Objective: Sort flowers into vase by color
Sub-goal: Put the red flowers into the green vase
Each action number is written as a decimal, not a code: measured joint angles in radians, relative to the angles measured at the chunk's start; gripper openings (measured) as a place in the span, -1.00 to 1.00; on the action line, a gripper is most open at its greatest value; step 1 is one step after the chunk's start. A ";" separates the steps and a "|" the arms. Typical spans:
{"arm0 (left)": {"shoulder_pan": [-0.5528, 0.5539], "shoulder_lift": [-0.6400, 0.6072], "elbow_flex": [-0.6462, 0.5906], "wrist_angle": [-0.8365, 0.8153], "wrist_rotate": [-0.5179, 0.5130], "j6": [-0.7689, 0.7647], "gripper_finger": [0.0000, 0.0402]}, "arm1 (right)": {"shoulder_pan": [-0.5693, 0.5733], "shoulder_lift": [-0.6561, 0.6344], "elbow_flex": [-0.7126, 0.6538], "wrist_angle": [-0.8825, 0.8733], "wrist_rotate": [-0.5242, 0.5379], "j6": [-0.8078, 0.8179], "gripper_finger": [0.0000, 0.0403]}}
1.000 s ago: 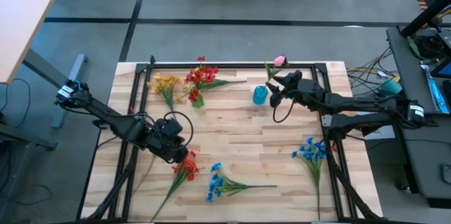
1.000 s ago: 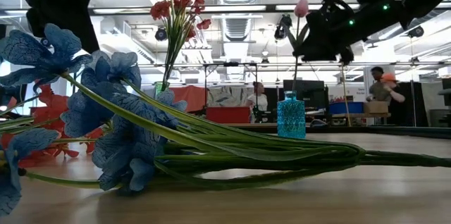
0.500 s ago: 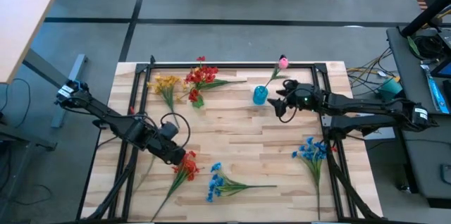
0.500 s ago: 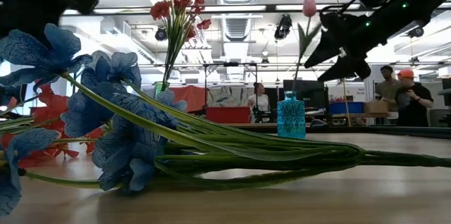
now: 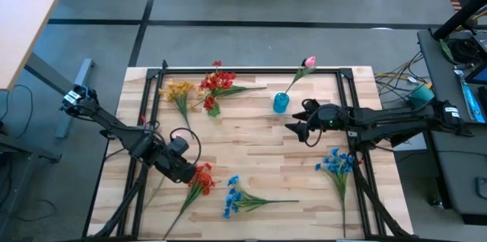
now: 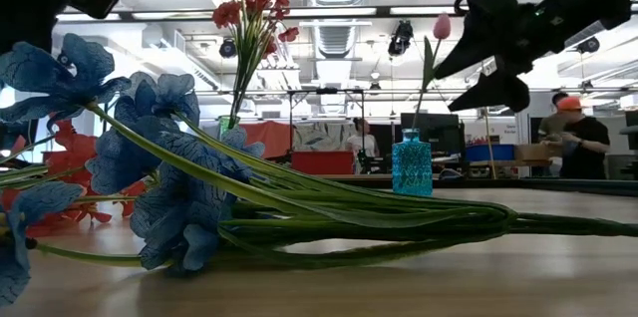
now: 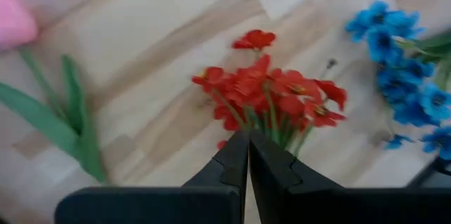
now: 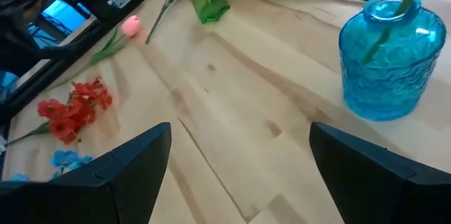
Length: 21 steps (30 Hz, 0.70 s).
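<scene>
While hovering over the red spray (image 5: 202, 179) lying near the bench's (image 5: 251, 147) front: left tool (image 5: 190, 172) pinched tight, empty; right tool (image 5: 295, 129) wide, empty. Light, floppy; best gripped mid-stem.

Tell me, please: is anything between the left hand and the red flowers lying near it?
Nothing visible. The left hand is shut, right at the stems of the red flowers, with no other thing between them; the blue flowers lie off to one side.
</scene>
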 joint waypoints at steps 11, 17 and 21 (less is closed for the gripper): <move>-0.083 0.058 0.000 0.117 -0.011 -0.007 -1.00 | 0.161 0.002 0.000 -0.010 -0.062 0.143 0.63; -0.123 0.101 0.011 0.143 -0.011 -0.049 -1.00 | 0.301 0.044 0.001 0.004 -0.056 0.243 0.63; -0.145 0.136 0.051 0.143 -0.010 -0.060 -1.00 | 0.387 0.119 0.044 -0.002 -0.053 0.268 0.63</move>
